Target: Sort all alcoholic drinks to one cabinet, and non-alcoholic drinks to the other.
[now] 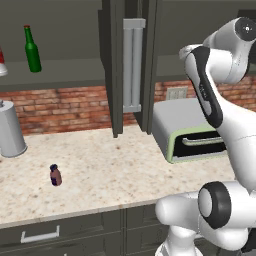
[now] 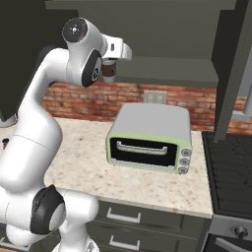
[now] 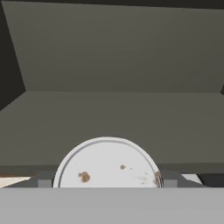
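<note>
at the mouth of the right cabinet (image 3: 113,118), the gripper (image 2: 109,66) holds the coffee cup (image 2: 108,71) upright between its jaws, lid up, long axis vertical, just short of the bare shelf ahead. the coming move looks like a push straight forward, then down to set it. the cup is paper with a brown sleeve and a round white lid (image 3: 107,162) flecked brown. the tiny purple bottle (image 1: 55,175) waits on the speckled counter (image 1: 110,170); the glossy green bottle (image 1: 32,50) stands in the left cabinet.
</note>
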Controlling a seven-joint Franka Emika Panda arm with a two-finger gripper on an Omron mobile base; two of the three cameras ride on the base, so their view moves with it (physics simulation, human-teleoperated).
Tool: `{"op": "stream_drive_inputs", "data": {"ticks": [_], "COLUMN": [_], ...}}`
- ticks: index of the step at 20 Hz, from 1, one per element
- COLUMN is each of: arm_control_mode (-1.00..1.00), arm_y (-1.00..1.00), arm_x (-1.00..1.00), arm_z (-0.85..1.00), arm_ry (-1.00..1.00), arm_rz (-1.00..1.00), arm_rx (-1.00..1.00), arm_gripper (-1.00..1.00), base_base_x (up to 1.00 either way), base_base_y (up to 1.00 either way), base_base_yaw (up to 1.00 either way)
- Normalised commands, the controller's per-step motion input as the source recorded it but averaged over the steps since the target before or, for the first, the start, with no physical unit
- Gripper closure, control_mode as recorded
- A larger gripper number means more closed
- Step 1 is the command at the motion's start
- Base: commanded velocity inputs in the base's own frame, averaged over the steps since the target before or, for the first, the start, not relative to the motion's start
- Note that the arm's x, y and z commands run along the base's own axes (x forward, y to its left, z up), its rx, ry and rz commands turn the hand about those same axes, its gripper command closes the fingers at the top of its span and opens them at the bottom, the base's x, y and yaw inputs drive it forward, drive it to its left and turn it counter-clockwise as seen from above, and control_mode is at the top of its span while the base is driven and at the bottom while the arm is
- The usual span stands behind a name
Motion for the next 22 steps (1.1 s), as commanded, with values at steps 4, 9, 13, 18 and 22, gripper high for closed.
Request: {"op": "stream_drive_inputs", "data": {"ticks": [4, 9, 13, 18, 22], "arm_control_mode": [-1.00, -1.00, -1.00, -1.00, -1.00], "arm_y": [0.00, 0.00, 0.01, 0.04, 0.05], "arm_x": [0.34, 0.34, 0.34, 0.34, 0.35], "arm_z": [0.00, 0.00, 0.00, 0.00, 0.00], "arm_ry": [0.00, 0.00, 0.00, 0.00, 0.00], "arm_rz": [0.00, 0.00, 0.00, 0.00, 0.00], "arm_rx": [0.00, 0.00, 0.00, 0.00, 0.00], "arm_gripper": [1.00, 1.00, 1.00, 1.00, 1.00], "base_base_x": [0.00, 0.00, 0.00, 0.00, 0.00], "base_base_y": [0.00, 0.00, 0.00, 0.00, 0.00], "base_base_yaw": [0.00, 0.00, 0.00, 0.00, 0.00]}}
